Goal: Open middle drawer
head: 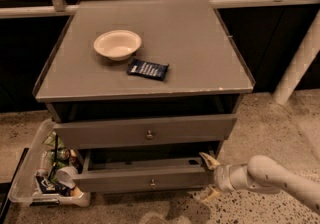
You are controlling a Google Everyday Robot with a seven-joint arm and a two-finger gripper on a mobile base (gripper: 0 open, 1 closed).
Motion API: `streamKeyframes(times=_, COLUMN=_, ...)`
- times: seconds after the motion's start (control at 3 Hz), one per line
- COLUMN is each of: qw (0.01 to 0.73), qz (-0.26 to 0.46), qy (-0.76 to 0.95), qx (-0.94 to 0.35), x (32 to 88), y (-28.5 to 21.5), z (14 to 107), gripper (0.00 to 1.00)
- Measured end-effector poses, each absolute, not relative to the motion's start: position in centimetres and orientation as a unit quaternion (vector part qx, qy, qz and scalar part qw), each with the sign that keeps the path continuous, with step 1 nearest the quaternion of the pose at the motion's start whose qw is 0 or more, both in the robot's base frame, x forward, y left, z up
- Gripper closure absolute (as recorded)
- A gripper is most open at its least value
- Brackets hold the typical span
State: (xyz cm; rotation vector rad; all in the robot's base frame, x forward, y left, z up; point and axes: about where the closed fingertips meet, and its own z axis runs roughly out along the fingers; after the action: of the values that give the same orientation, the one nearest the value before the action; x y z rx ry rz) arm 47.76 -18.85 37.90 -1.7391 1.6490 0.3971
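The middle drawer (pixel 125 180) is the lower of the two grey drawers in view. It has a small round knob (pixel 153 184) and stands partly pulled out, with its grey inside showing along the top. My gripper (pixel 210 177) is at the right end of its front. Its fingers are spread, the upper fingertip (pixel 206 157) above the front's top edge and the lower one below it. Above, another grey drawer (pixel 100 133) with its own knob also stands out from the cabinet. No drawer shows below the middle one.
On the cabinet top (pixel 200 53) are a cream bowl (pixel 117 44) and a dark blue packet (pixel 147 69). A clear bin of rubbish (pixel 50 170) stands on the floor at the cabinet's left. A white post (pixel 297 63) rises at the right.
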Motion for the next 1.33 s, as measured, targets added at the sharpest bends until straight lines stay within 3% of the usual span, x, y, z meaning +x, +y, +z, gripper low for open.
streamKeyframes(times=1.0, qw=0.349, qz=0.153, qy=0.636, qx=-0.671, x=48.3, y=-18.6, z=40.3, gripper=0.88)
streamKeyframes(times=1.33, qw=0.356, qz=0.134, qy=0.621, qx=-0.685, x=47.3, y=-18.8, z=41.7, gripper=1.0)
